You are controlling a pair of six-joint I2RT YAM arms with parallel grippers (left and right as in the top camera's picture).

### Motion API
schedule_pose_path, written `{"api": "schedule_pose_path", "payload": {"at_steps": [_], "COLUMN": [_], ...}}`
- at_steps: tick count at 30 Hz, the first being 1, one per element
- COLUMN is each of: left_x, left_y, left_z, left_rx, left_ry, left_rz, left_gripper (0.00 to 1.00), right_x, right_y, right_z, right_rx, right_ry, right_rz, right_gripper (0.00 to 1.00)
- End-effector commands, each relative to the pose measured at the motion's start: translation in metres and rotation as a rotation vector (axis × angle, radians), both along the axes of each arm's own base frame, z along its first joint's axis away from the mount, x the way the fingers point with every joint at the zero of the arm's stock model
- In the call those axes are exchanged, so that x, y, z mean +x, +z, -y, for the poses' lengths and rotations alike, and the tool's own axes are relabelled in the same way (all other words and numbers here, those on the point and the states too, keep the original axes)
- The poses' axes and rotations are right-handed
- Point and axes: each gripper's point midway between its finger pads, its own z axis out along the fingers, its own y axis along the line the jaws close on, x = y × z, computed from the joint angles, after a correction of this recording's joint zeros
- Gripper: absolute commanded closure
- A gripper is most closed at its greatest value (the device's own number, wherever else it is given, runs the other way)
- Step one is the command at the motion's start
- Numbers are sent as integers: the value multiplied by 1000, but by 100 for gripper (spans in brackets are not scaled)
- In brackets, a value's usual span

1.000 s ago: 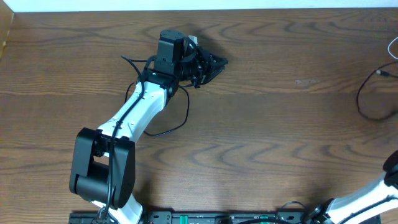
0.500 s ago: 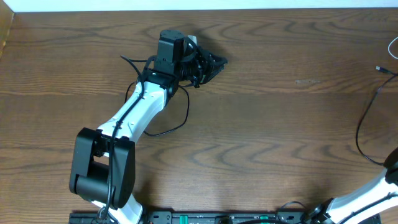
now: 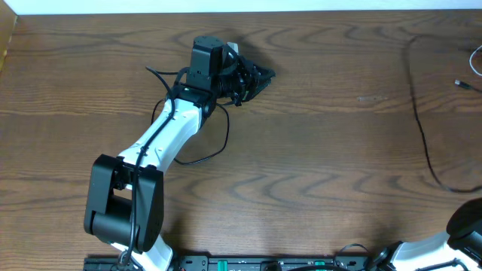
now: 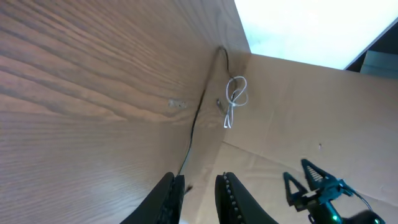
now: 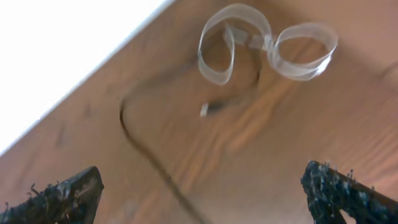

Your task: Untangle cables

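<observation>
Thin, limp, light — the black cable (image 3: 419, 113) is judged best pinched mid-run, away from the white cable (image 5: 261, 42); right claw (image 5: 202, 186) spread wide, left claw (image 4: 198, 193) nearly closed, empty.

White-shelled left arm with black joints (image 3: 162, 135): rooted at 7 o'clock in the overhead view, stretched up towards 12 o'clock, wrist turned to aim at 3 o'clock. Black two-finger left claw (image 3: 260, 75) tapering to a point at its tip. From its own wrist camera (image 4: 199, 196), ridged fingers (image 4: 169, 198) nearly together, only a thin gap between.

White-and-black right arm (image 3: 429, 248) barely in at 5 o'clock, tucked at the edge, its claw outside the overhead view. Black right claw (image 5: 205, 193), in its wrist camera, spread wide, with fingertips (image 5: 65, 193) at 8 and 4 o'clock.
</observation>
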Motion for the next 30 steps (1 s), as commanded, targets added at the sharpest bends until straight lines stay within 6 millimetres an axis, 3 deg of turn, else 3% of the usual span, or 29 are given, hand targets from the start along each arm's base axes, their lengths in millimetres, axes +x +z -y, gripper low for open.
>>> {"api": "schedule_pose_path", "payload": {"at_steps": [1,4,9,13,18,21,23,24,30], "left_x": [3,3,0,-3,-5,-5,-5,-5,-3], "left_y": [0,0,-5,-10,-13,-13,-13,-13,-14], "left_z": [1,1,0,-2,-3,-3,-3,-3,-4], "left_rx": [22,38,63,75,93,92,92,92,99], "left_ry": [-17,-33,-52,-51,-62,-62,-62,-62,-53], "left_rz": [47,74,85,55,63,63,63,63,64], "left_gripper": [77,77,77,77,77,77,77,77,77], "right_x": [1,-10,-38,-54,-46,-37,-32,-30,-23], "right_y": [-23,-48,-98,-140,-180,-198,-206,-208,-221], "right_z": [-33,-52,-72,-76,-79,-68,-58,-55,-69], "right_rx": [71,121,267,335,227,78,5,-19,-93], "right_ry": [118,179,158,60,221,331,329,334,527], "right_rz": [-83,-195,-371,-439,-430,-413,-402,-392,-356], "right_gripper": [1,1,25,23,34,40,55,57,57]}}
